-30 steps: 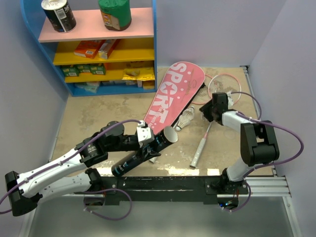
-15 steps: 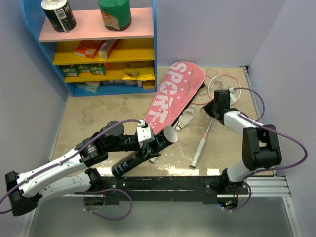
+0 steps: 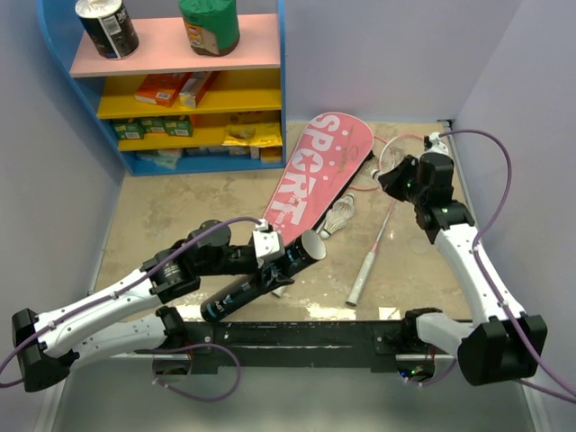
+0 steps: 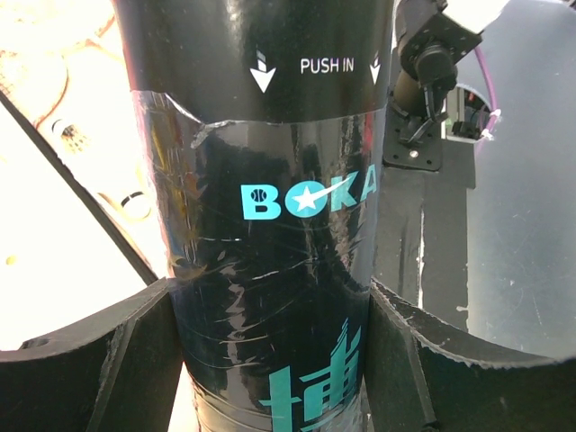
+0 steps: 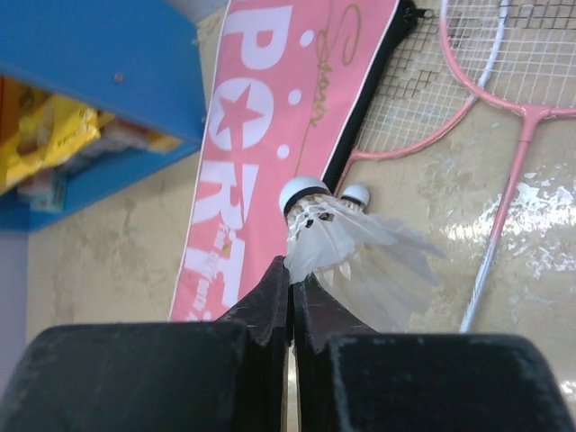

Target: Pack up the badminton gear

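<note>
My left gripper (image 3: 273,262) is shut around the middle of the long black tube (image 3: 261,274), which is tilted with its open end (image 3: 310,243) toward the cover. In the left wrist view the tube (image 4: 270,225) fills the gap between both fingers (image 4: 90,351). My right gripper (image 3: 393,176) is raised over the racket heads and is shut on the feather edge of a white shuttlecock (image 5: 319,238). Two more shuttlecocks lie on the floor beside the pink "SPORT" cover (image 3: 315,171). One pink racket (image 3: 382,229) lies right of it. A second racket head (image 5: 405,108) sticks out from under the cover (image 5: 261,135).
A blue shelf unit (image 3: 281,81) with snack cans and boxes stands at the back left and shows in the right wrist view (image 5: 99,63). Purple walls close in the left, right and back. The black mounting rail (image 3: 315,333) runs along the near edge.
My right arm has swung up and back to the right, from beside the racket shaft to above the racket heads. The left arm and tube have barely moved.
</note>
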`<state>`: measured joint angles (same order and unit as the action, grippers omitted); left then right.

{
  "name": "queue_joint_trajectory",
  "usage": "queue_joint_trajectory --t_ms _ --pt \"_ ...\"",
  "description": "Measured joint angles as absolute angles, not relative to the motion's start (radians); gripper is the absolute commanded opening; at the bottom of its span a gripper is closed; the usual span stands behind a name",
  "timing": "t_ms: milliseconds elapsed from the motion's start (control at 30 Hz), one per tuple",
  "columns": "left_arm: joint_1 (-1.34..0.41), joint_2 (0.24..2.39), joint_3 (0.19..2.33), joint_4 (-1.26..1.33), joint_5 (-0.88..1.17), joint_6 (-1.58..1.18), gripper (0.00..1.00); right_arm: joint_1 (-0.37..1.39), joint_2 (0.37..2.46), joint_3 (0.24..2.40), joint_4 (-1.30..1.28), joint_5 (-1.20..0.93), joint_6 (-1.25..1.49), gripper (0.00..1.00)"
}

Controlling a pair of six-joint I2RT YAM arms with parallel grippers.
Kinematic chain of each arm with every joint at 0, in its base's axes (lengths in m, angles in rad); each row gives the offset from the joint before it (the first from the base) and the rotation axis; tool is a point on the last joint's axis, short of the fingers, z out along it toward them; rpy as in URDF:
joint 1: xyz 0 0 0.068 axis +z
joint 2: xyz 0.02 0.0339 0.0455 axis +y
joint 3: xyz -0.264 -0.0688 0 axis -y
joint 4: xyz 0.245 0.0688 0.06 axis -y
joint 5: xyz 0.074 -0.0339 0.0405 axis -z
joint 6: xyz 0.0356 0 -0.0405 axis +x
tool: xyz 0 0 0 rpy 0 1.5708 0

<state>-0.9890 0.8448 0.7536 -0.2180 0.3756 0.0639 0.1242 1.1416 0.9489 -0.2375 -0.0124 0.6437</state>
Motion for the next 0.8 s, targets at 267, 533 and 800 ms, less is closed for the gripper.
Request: queue_joint_trajectory --t_ms 267,533,800 --pt "-0.989 0.859 0.724 -0.218 0.333 0.087 0.0 0.126 0.966 1.036 -0.434 -0.322 0.395 0.0" --pt "-0.989 0.892 0.691 -0.218 0.273 0.127 0.0 0.193 0.904 1.071 -0.491 -0.664 0.287 0.0" --pt "-0.989 0.874 0.65 -0.215 0.216 0.17 0.0 0.326 0.894 1.092 -0.595 -0.759 0.239 0.0"
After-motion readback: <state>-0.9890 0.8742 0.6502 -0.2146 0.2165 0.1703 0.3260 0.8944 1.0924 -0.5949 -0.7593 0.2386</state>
